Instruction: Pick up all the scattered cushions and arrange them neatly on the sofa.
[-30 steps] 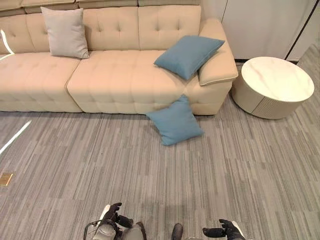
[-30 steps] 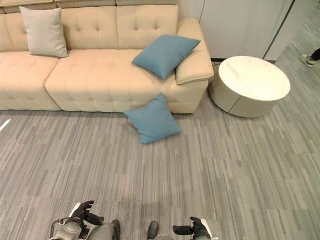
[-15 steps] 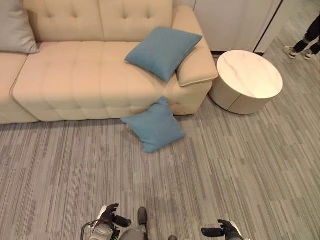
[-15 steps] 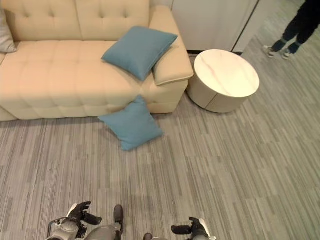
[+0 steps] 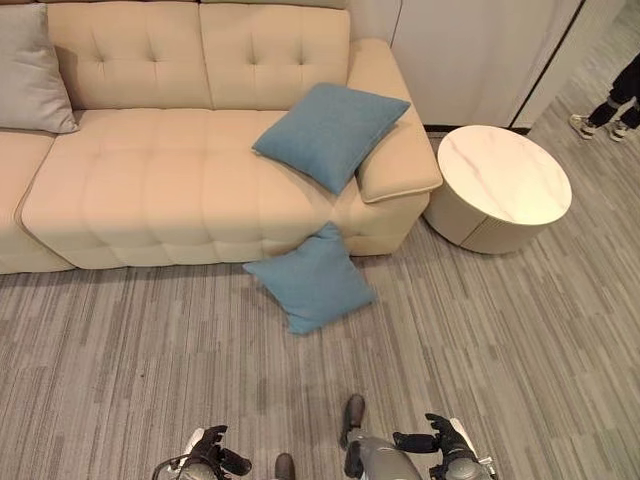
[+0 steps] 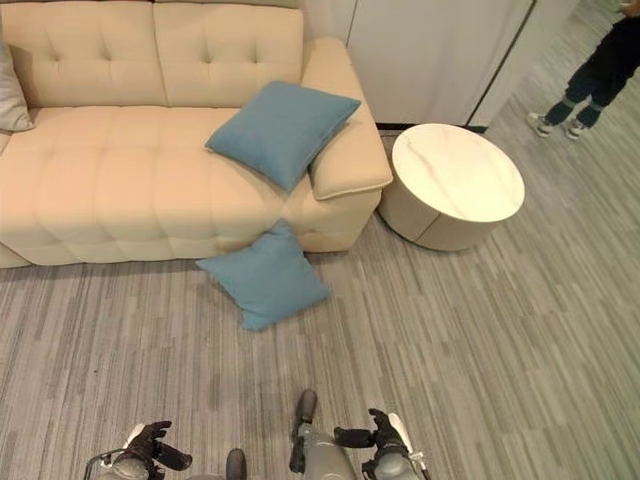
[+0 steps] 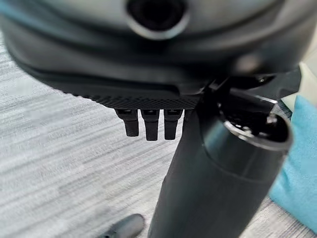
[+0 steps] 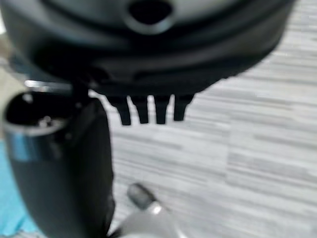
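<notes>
A blue cushion lies on the grey floor, leaning against the front of the beige sofa. A second blue cushion rests tilted on the seat against the sofa's right armrest. A grey cushion stands against the backrest at the far left. My left hand and right hand hang low at the bottom of the view, well short of the floor cushion, both open and empty. In the left wrist view the fingers are straight, with a patch of blue cushion beyond.
A round white side table stands right of the sofa's armrest. A person's legs show at the far right edge, by white cabinet doors. Open carpet lies between me and the sofa.
The camera view has shifted, so the sofa and cushions sit slightly lower. The right hand has edged leftward along the bottom. The cushions lie as before.
</notes>
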Robot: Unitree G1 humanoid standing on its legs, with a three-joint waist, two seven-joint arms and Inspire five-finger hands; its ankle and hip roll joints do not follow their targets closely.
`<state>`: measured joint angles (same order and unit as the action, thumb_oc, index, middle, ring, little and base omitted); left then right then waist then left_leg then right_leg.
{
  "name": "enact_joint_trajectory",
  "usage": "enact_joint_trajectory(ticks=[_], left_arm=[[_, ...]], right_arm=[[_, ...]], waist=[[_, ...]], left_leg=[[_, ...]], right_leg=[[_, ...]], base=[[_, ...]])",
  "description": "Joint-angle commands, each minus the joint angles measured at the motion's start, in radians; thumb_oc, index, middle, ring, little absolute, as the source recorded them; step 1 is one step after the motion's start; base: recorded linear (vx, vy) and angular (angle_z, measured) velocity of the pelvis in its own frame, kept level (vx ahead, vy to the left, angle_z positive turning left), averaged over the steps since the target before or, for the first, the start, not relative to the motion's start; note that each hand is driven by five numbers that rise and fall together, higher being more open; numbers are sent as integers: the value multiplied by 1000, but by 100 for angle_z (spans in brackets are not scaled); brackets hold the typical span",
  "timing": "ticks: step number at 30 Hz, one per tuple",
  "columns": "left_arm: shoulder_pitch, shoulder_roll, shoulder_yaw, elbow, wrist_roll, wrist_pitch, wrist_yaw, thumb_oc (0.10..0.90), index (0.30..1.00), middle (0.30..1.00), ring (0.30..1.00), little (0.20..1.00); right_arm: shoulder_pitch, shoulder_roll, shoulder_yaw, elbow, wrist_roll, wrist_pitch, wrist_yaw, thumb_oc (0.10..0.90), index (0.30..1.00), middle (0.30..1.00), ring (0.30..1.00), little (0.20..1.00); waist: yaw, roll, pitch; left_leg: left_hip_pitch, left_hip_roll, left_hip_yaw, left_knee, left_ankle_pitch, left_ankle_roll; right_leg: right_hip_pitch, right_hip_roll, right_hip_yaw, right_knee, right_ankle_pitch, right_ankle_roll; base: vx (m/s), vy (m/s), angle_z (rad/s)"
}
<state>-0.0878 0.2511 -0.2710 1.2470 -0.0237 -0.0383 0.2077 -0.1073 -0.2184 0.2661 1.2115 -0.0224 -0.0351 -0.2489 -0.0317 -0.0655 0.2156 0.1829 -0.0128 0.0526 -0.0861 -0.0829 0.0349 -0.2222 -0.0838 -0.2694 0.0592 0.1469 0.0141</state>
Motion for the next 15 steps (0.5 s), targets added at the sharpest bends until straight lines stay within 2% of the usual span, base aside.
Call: enact_joint_trajectory(ticks=[1,2,3,4,5,6,7,8,9,10,12,13,15], left_arm=[[-23,-13,7,18,33,-24,11,800,900,900,900,900],[-17,-22,3,18,32,-25,9,800,900,900,900,900],[-17,-22,3,18,32,-25,9,800,900,900,900,900],[-15,-24,3,16,31,-27,4,800,900,900,900,900],[-17,-26,0,12,30,-27,3,800,900,900,900,900],[-31,-29,-9,-2,19,-26,4,800,900,900,900,900],[-32,-29,-9,-2,19,-26,4,800,900,900,900,900],[-38,-30,-10,-6,13,-24,6,800,900,900,900,900],[-44,-31,-14,-12,3,-23,8,800,900,900,900,900],[-44,-31,-14,-12,2,-23,8,800,900,900,900,900],[-42,-33,-24,-16,9,-21,6,800,900,900,900,900],[-41,-32,-25,-17,12,-21,6,800,900,900,900,900],[-41,-32,-26,-17,12,-21,6,800,900,900,900,900]], right_arm=[[20,-55,10,39,-30,8,-34,800,900,900,900,900],[27,-54,9,42,-25,2,-32,800,900,900,900,900],[27,-54,9,42,-25,2,-32,800,900,900,900,900],[31,-54,6,42,-20,-2,-30,800,900,900,900,900],[32,-55,4,38,-13,-5,-29,800,900,900,900,900],[27,-59,5,30,1,-11,-33,800,900,900,900,900],[27,-59,4,30,1,-11,-33,800,900,900,900,900],[21,-63,2,31,8,-10,-36,800,900,900,900,900],[20,-67,2,33,18,-6,-36,800,900,900,900,900],[20,-67,2,33,18,-6,-36,800,900,900,900,900],[26,-73,1,35,21,-8,-37,800,900,900,900,900],[28,-74,2,34,22,-9,-38,800,900,900,900,900],[28,-74,2,34,22,-9,-38,800,900,900,900,900]], waist=[[1,6,-23],[-5,13,-34],[-5,13,-34],[-6,16,-39],[-6,12,-34],[1,-4,-7],[0,-1,-9],[6,-9,2],[17,-16,13],[17,-15,13],[28,-26,10],[30,-24,9],[29,-25,8]], left_leg=[[-46,-18,-16,110,-126,-9],[-50,0,-16,148,-118,-33],[-50,0,-16,148,-118,-33],[-63,10,-14,195,-103,-52],[-92,18,-4,271,-78,-71],[-198,38,9,467,-28,-86],[-207,41,6,478,-33,-86],[-246,45,2,550,-16,-86],[-303,38,9,576,-27,-72],[-304,39,9,579,-29,-71],[-374,6,35,467,-73,-47],[-398,1,49,424,-53,-47],[-396,-1,49,422,-52,-47]], right_leg=[[82,9,23,10,-147,83],[105,26,25,1,-163,67],[105,26,24,1,-163,67],[121,38,29,-8,-174,56],[140,43,36,-18,-183,45],[174,41,45,-33,-196,18],[172,44,42,-33,-196,17],[191,50,49,-42,-202,4],[218,46,52,-55,-215,-3],[218,47,52,-56,-215,-3],[254,46,46,-89,-229,12],[265,54,43,-98,-235,14],[266,53,43,-99,-235,15]], base=[[320,-197,27],[233,-160,21],[215,-173,27],[123,-139,21],[147,-254,14],[66,-184,20],[50,-190,25],[94,-138,22],[98,-136,5],[197,-106,7],[215,-55,14],[118,-16,16],[30,-4,8]])
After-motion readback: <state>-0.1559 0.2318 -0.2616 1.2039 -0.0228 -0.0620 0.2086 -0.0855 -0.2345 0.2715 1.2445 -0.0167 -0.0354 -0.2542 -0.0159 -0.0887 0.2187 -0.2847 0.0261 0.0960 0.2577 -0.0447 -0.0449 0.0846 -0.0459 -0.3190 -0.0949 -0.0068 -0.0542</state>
